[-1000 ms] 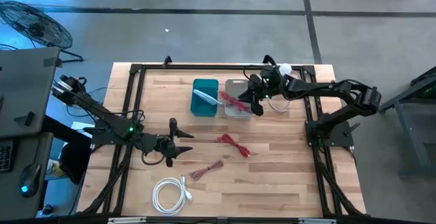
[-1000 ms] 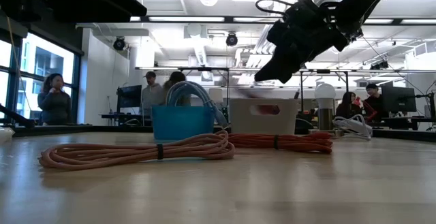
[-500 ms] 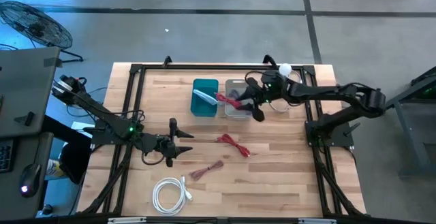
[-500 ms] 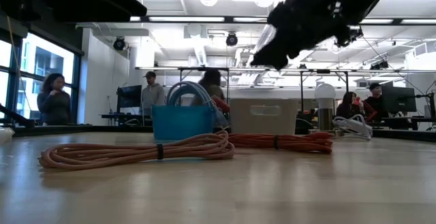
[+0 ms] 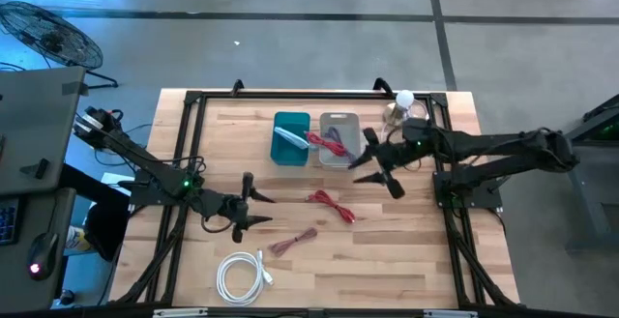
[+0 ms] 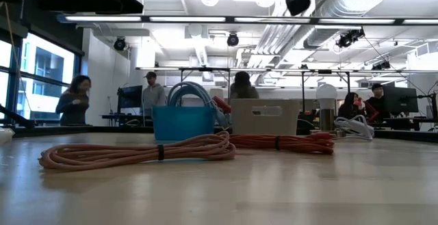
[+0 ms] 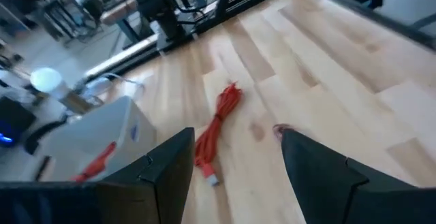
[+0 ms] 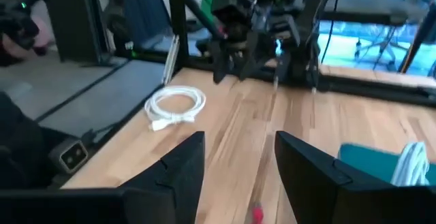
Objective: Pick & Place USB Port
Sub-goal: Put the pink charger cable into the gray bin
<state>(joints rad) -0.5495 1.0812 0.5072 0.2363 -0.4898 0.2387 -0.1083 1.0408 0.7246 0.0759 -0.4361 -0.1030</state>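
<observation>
A red USB cable (image 5: 331,143) lies in the grey bin (image 5: 346,121), one end sticking over the rim toward the blue bin (image 5: 289,125). My right gripper (image 5: 372,166) hangs open above the table, just near-side of the grey bin, with nothing between its fingers. A second red cable (image 5: 331,204) lies bundled mid-table, also in the left wrist view (image 7: 219,123). My left gripper (image 5: 255,210) waits open, left of that cable and level with it. A pinkish cable (image 5: 293,243) and a white coiled cable (image 5: 242,274) lie nearer the front edge.
The blue bin holds a light cable (image 5: 293,140). A white-topped object (image 5: 403,101) stands at the far right corner. A black frame (image 5: 193,101) runs round the table. People stand in the room beyond (image 6: 76,98). Bare wood (image 5: 426,250) lies at the near right.
My right gripper has opened over the grey bin and let go of the red cable, which has dropped into the bin. The gripper then rose and drew back toward the table's near edge, clear of the bin.
</observation>
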